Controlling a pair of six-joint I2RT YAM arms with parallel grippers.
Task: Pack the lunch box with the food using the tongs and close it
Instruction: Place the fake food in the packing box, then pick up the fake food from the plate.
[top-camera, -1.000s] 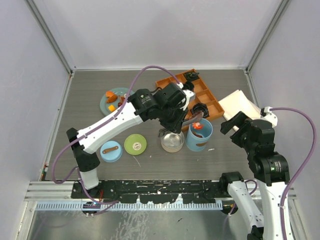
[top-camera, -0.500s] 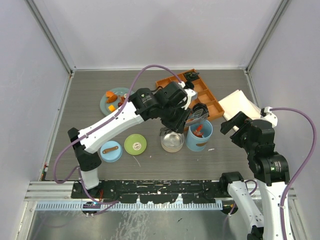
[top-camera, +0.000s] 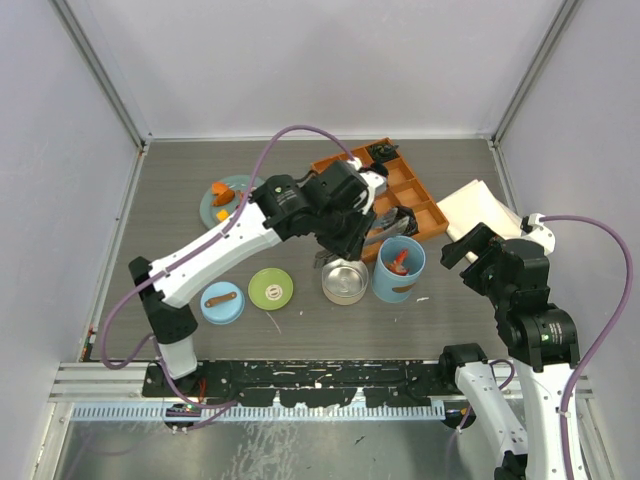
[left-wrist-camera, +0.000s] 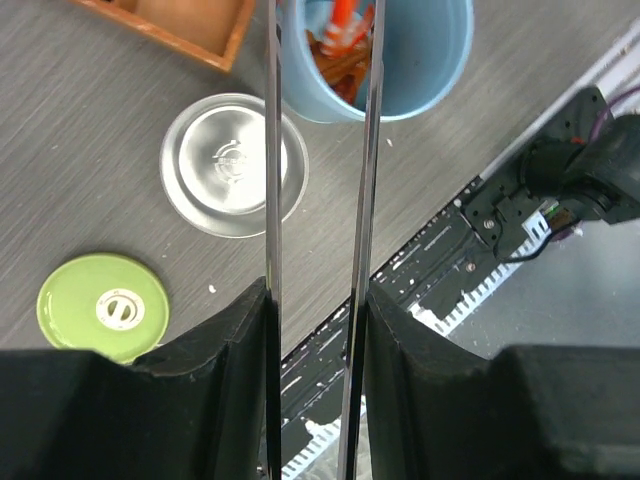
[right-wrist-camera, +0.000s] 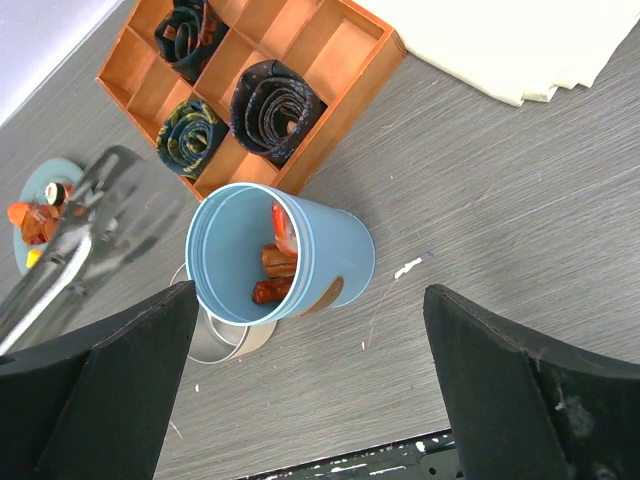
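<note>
We see the left gripper (left-wrist-camera: 318, 300) pressed in on the tongs (left-wrist-camera: 272, 200). Its fingers (left-wrist-camera: 225, 340) clamp the two slim arms from outside, and the arms stand apart and run nearly parallel. The long axis of the tongs runs from that gripper out over the mouth of the light-blue cylinder (top-camera: 398, 268), which stands right of the table's middle. Orange and brown food (left-wrist-camera: 340, 50) lies inside it. The tips are cut off at the top edge of the left wrist view and blurred in the right wrist view, so we cannot tell whether a chunk sits between them. More chunks (top-camera: 222, 190) lie on the teal plate (top-camera: 232, 205) toward the far left corner, behind the gripper and opposite to where the tongs point. We judge that the next pick calls for swinging the tongs back that way, and the left arm is the nearer one. The steel tin (top-camera: 344, 282) sits empty just left of the cylinder, and we cannot say whether the two touch. The green lid (top-camera: 271, 289) and the blue lid (top-camera: 222, 302) lie toward the near edge, both off. The right gripper (right-wrist-camera: 309, 290) is spread wide and holds nothing, over the right side of the table.
</note>
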